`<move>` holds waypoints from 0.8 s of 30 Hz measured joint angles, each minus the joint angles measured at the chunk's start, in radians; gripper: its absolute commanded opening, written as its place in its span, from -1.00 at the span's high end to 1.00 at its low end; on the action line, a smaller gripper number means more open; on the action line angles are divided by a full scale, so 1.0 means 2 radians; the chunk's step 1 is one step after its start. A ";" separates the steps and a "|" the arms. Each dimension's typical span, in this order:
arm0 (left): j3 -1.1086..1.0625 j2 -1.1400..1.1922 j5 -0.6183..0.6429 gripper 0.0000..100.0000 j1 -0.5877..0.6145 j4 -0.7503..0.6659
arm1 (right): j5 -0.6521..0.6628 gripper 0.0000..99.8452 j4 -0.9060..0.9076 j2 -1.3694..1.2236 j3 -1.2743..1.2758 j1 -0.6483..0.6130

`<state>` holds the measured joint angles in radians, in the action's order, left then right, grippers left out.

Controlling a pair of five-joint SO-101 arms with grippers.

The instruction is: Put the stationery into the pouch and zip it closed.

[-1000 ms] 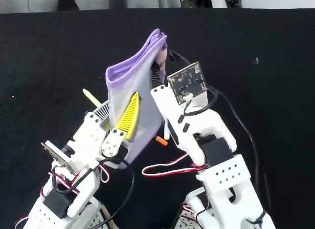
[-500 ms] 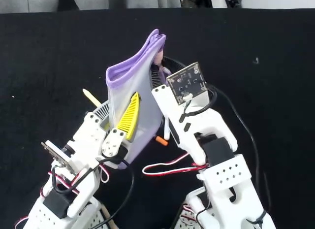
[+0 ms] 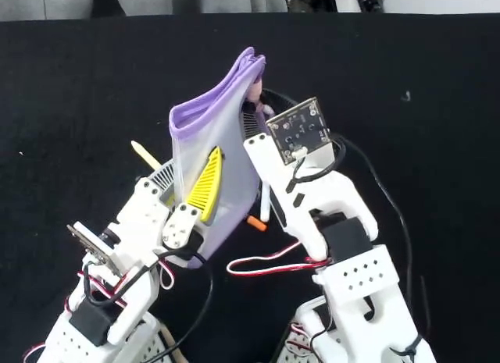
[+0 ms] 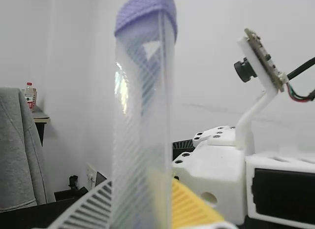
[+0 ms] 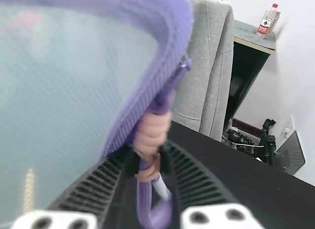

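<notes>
Barely shifted since the earlier frames: the right arm's camera board and the pouch's upper corner sit a trace further toward 3 o'clock, and the left grip is unchanged, while the right claw has closed. Item: pouch, translucent wall with a purple zip band, held upright off the black tabletop at the centre of the high view. Left claw, closed on the pouch's lower edge at about 7 o'clock, yellow jaw pressed against the wall. Right claw, closed tight on the purple zip end at the 1 o'clock corner, with a pinkish piece pinched between the jaws. Loose stationery: a cream pointed stick on the tabletop at 9 o'clock of the pouch; an orange piece at 5 o'clock, between the arms. Handling, as judged: light, limp and rather slick, liable to fold unless held at two points. The stiffer zip band or its end tab offers the surest hold; the thin wall would slip or crumple.
</notes>
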<state>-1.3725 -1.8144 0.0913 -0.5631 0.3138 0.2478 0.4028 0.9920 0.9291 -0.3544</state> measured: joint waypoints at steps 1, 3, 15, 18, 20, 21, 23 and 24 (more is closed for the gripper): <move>0.000 0.000 0.000 0.94 -0.001 0.000 | 0.001 0.44 0.000 0.000 0.000 0.000; 0.000 0.000 0.000 0.94 -0.001 0.000 | 0.001 0.42 0.000 -0.001 0.000 -0.003; 0.000 -0.002 0.000 0.94 -0.001 0.000 | 0.001 0.53 -0.012 -0.001 0.000 -0.012; 0.001 -0.004 0.000 0.94 -0.001 0.000 | 0.002 0.54 -0.022 -0.001 0.000 -0.012; 0.002 -0.005 0.000 0.94 -0.001 -0.001 | 0.002 0.54 -0.028 -0.001 0.001 -0.012; 0.002 -0.005 0.000 0.94 -0.001 -0.001 | 0.002 0.54 -0.032 -0.001 0.001 -0.012; 0.002 -0.005 0.000 0.94 -0.001 -0.002 | 0.002 0.54 -0.041 -0.002 0.001 -0.012; 0.002 -0.005 0.000 0.94 -0.001 -0.002 | 0.002 0.54 -0.044 -0.003 0.001 -0.015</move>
<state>-1.3679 -1.8251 0.0913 -0.5646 0.3107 0.2509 0.3138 0.9858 0.9306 -0.3836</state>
